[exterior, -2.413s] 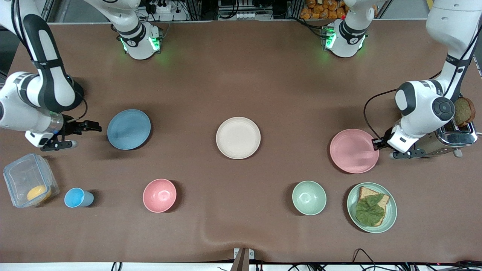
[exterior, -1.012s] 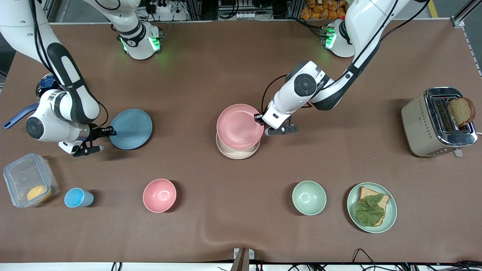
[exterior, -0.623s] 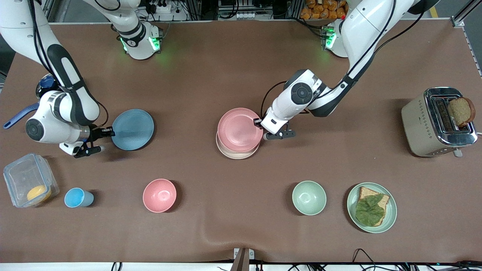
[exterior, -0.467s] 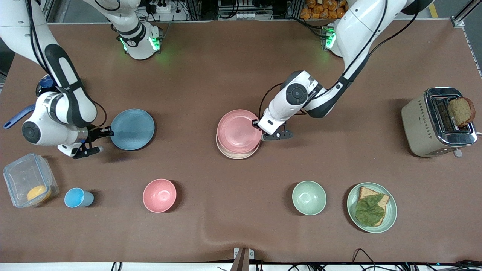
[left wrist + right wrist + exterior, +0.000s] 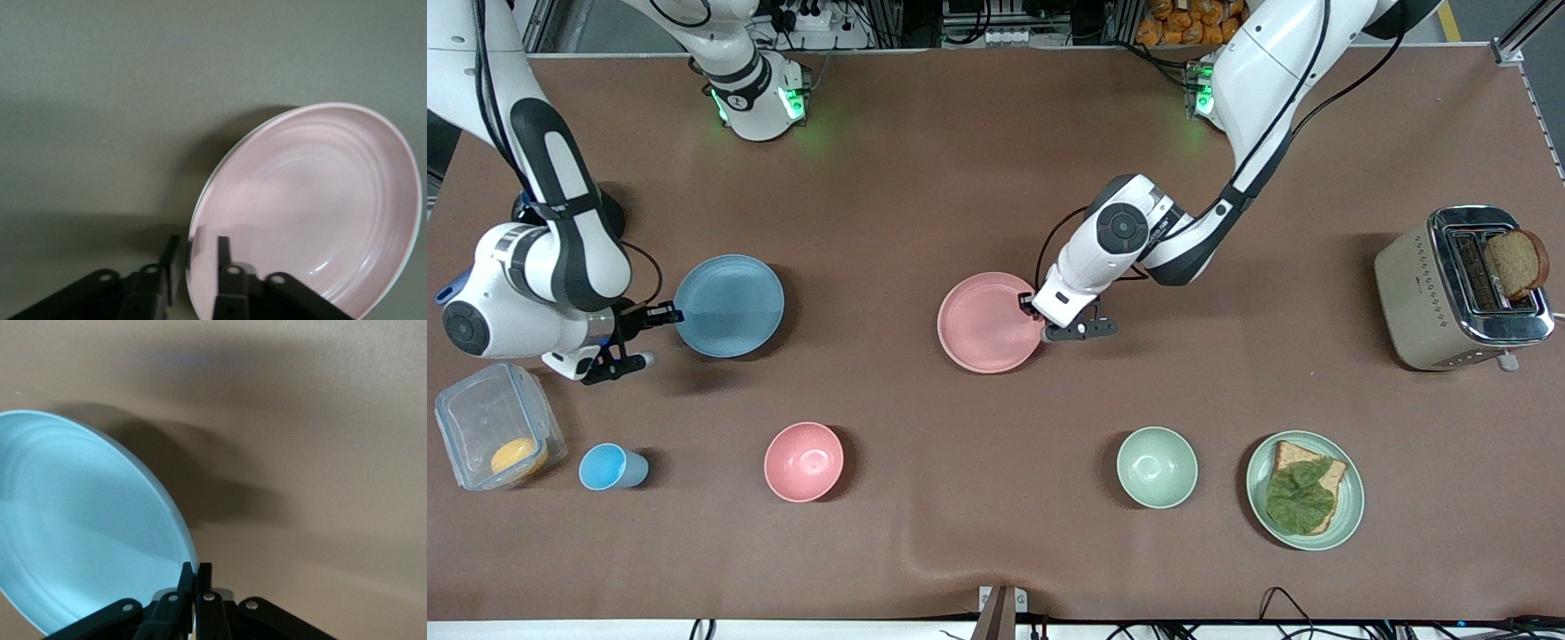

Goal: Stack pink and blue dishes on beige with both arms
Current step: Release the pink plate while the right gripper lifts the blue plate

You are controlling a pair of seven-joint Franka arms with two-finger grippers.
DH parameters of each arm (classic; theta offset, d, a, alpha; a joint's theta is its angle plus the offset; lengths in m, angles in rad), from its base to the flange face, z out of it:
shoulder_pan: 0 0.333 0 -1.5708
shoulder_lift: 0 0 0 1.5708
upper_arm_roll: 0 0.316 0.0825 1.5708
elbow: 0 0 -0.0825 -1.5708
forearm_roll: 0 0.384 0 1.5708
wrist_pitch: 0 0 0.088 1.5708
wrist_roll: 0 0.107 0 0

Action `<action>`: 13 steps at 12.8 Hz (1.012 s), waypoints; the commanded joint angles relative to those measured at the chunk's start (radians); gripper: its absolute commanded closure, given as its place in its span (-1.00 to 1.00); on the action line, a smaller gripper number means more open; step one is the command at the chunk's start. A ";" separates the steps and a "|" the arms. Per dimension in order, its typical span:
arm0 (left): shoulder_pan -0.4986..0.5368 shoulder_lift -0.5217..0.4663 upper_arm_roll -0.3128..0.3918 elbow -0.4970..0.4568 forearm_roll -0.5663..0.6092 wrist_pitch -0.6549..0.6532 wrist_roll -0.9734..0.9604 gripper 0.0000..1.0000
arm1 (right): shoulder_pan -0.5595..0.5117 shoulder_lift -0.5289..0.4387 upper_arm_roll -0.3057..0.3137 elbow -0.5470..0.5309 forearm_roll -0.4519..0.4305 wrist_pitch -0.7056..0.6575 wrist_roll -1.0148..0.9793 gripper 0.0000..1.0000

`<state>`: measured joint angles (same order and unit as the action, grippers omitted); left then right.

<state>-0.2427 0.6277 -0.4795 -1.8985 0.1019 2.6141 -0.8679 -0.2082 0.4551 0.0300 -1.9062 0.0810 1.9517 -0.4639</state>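
- Left gripper [image 5: 1040, 320] at mid-table: jaws a narrow gap astride the rim of the pink plate [image 5: 989, 322], which sits over the beige plate; beige fully covered in front view, prob. the thin pale edge under the pink in the left wrist view.
- Risk: pulling away before the jaws clear the rim drags or tips the pink plate off the stack.
- Right gripper [image 5: 665, 315] near the right arm's end of the table: jaws pinched tight on the rim of the blue plate [image 5: 729, 305], held above the table w/ shadow beneath.
- Risk: edge-only grip, so the plate may swing or slip in transit, or knock the pink plate on arrival.
- Vs 0.5 s ago: pink plate now lower and centred, beige sliver gone; blue plate shifted slightly toward the right arm's end.
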 commanded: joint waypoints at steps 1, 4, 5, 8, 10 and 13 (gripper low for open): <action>-0.006 -0.011 0.004 0.025 0.027 0.004 -0.025 -1.00 | 0.019 0.019 -0.004 0.074 0.017 -0.074 0.031 1.00; 0.028 -0.145 0.009 0.024 0.029 -0.060 -0.022 -1.00 | 0.065 0.019 -0.002 0.136 0.020 -0.160 0.134 1.00; 0.045 -0.205 0.021 0.026 0.032 -0.110 -0.011 -1.00 | 0.091 0.019 -0.002 0.159 0.041 -0.195 0.175 1.00; 0.161 -0.351 0.029 0.027 0.100 -0.203 0.114 -1.00 | 0.179 0.019 -0.004 0.205 0.124 -0.254 0.315 1.00; 0.253 -0.416 0.022 0.050 0.124 -0.247 0.202 -1.00 | 0.254 0.022 -0.004 0.208 0.172 -0.244 0.416 1.00; 0.290 -0.425 0.025 0.276 0.108 -0.588 0.369 -1.00 | 0.360 0.051 -0.004 0.231 0.264 -0.237 0.546 1.00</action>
<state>0.0411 0.2023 -0.4485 -1.7479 0.1984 2.1927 -0.5545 0.0972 0.4656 0.0347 -1.7222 0.2948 1.7250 0.0075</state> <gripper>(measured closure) 0.000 0.969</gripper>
